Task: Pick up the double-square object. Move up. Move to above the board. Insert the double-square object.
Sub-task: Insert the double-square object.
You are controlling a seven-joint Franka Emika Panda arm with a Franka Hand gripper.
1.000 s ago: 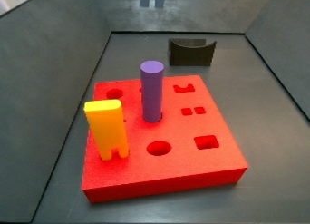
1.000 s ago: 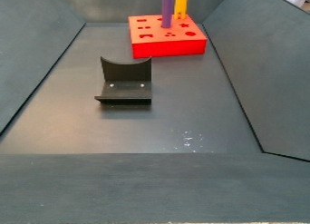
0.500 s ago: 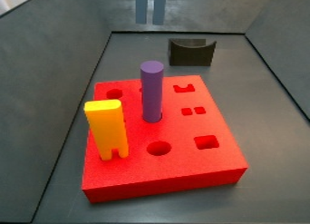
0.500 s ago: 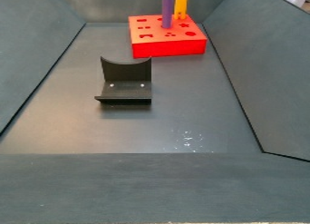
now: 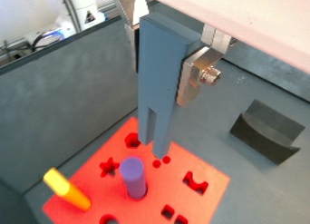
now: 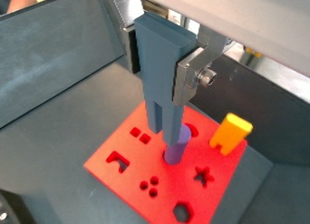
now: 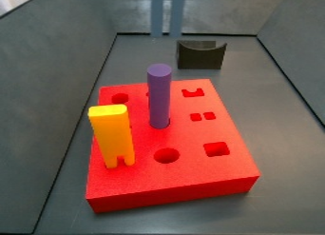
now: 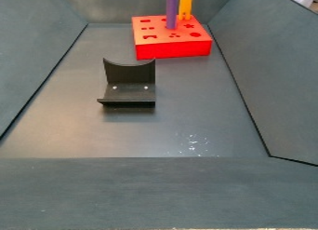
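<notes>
Lower than 1 second ago, the peg [image 7: 166,12] reaches farther down from the top edge of a side view, its 2 prongs hanging high above the board [image 7: 226,172]. You can see nothing else shifted: the purple cylinder [image 7: 159,96] and yellow peg [image 7: 112,135] stand upright in the board as before.

In both wrist views you see the gripper [image 5: 168,55] closed on the slate-blue peg [image 5: 161,78], its silver fingers [image 5: 198,70] pressed against the peg's upper sides. The peg hangs upright, prongs down, clear of the board, with its lower end above the red top close to the purple cylinder [image 5: 132,177]. You cannot tell from these views which hole it lines up with. In a wrist view the peg [image 6: 164,82] partly hides the purple cylinder [image 6: 176,148] behind it, and the yellow peg [image 6: 230,132] stands near the board's [image 6: 121,178] edge.

In a side view the board [image 8: 174,46] sits at the far end of the bin, the fixture [image 8: 126,82] stands well apart from it on the floor, and the gripper is out of view there.
</notes>
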